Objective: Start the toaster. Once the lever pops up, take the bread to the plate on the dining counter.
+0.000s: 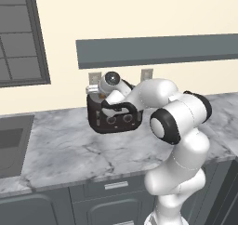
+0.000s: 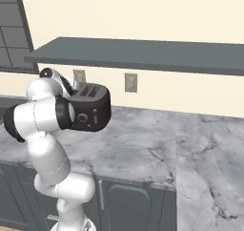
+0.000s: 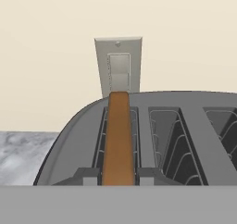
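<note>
Hand view looks straight down the silver slotted top of the glossy black-brown rounded toaster (image 3: 185, 126): the thin tan-brown bread slice (image 3: 118, 140) stands on edge in the leftmost slot, top edge well above the slot rim, with the two dark finger tips (image 3: 88, 176) at 6 o'clock touching either side of it, so the claw is pinched onto the bread. The next slots toward 3 o'clock show only wire guides. Behind the toaster at 12 o'clock sits a grey wall switch plate (image 3: 119, 66) on the cream wall. Left base view gives the outside instead: toaster (image 1: 116, 119) on the long grey-white marble worktop (image 1: 65, 149) with two round knobs facing front, the white arm's wrist and two-finger gripper (image 1: 100, 95) over its top left corner, arm links covering most of the toaster's top and right side; bread can't be made out there. A dark sink basin (image 1: 11, 145) lies at 9 o'clock, a grey wall shelf (image 1: 158, 49) at 12. Right base view shows the toaster (image 2: 93, 113) from its front, slots visible on top, forearm blocking its left side; a second outlet plate (image 2: 130, 82) at 1 o'clock of it.
</note>
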